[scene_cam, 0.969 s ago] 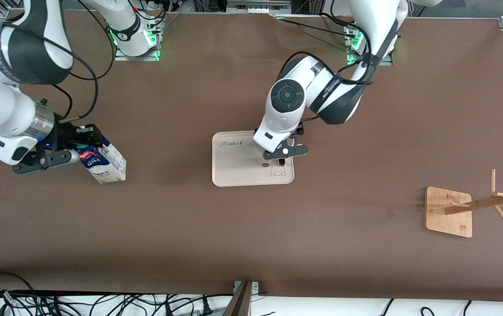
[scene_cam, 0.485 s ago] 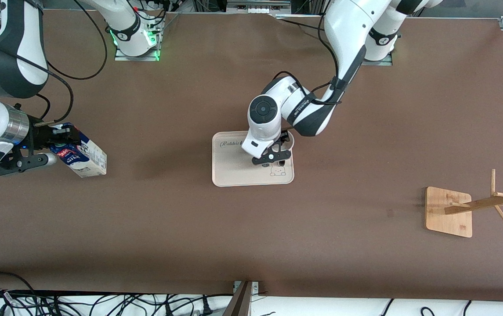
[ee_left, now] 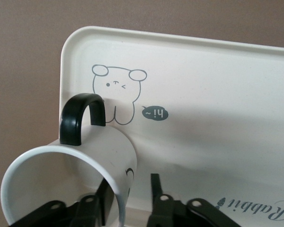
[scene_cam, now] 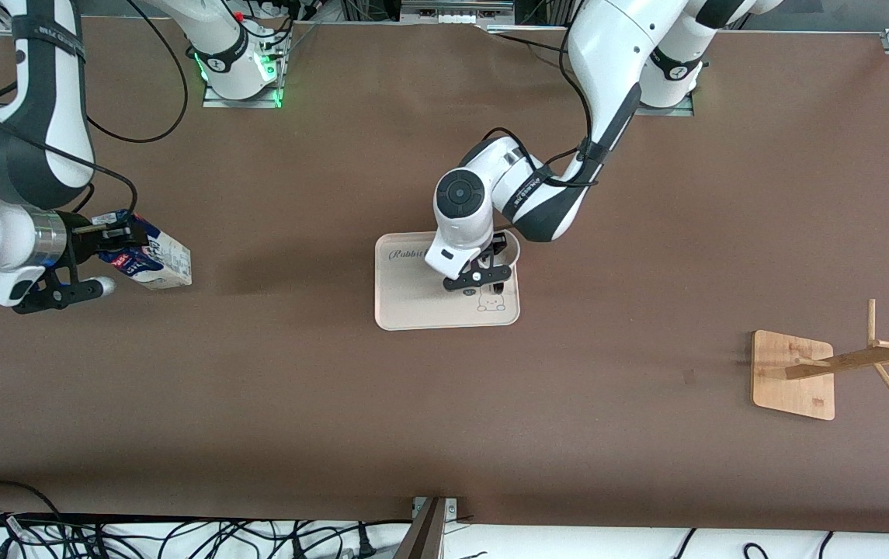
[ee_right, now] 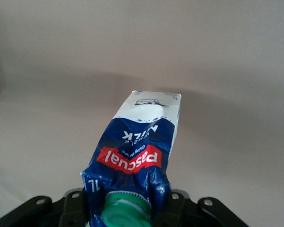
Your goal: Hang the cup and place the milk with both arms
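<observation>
The cup [ee_left: 68,182] lies on the tray [scene_cam: 413,307], its wall between the left gripper [ee_left: 130,201]'s narrowed jaws, that arm bent down over it. The right gripper [scene_cam: 106,241] pinches the milk [scene_cam: 153,260] tilted; it has swung back toward its end.

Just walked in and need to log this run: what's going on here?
Two arms work at once. The right gripper, shut on the milk at its gabled top, holds the tilted carton at the right arm's end of the table. The left gripper is at the cup on the cream tray mid-table, one finger inside the rim and one outside. The wooden rack stands bare toward the left arm's end, so the cup is not yet hung.
</observation>
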Tool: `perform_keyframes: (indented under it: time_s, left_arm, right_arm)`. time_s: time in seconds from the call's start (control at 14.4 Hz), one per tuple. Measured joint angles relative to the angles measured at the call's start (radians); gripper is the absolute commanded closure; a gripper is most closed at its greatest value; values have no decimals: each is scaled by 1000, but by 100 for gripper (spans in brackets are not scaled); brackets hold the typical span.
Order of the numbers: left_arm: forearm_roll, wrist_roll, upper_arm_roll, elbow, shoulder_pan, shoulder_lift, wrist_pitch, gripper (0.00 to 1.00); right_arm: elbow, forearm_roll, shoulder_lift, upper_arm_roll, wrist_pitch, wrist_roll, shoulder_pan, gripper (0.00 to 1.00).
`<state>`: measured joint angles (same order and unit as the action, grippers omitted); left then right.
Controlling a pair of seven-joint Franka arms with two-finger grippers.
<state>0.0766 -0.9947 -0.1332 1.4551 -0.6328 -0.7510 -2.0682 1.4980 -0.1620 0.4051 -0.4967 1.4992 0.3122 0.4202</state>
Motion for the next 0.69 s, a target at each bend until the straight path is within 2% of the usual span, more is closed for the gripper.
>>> perform_keyframes:
  time_s: [0.07, 0.42, 0.69]
  left_arm:
    - [0, -1, 0, -1, 0, 0, 0, 100]
    - [0, -2, 3, -26, 4, 5, -1, 100]
    - [3, 11, 24, -102, 24, 66, 77, 100]
  right_arm:
    - [1, 0, 15, 0, 0, 0, 0, 45]
    - [2, 0, 89, 0, 28, 0, -2, 46]
    - [26, -2, 136, 3, 136, 0, -2, 46]
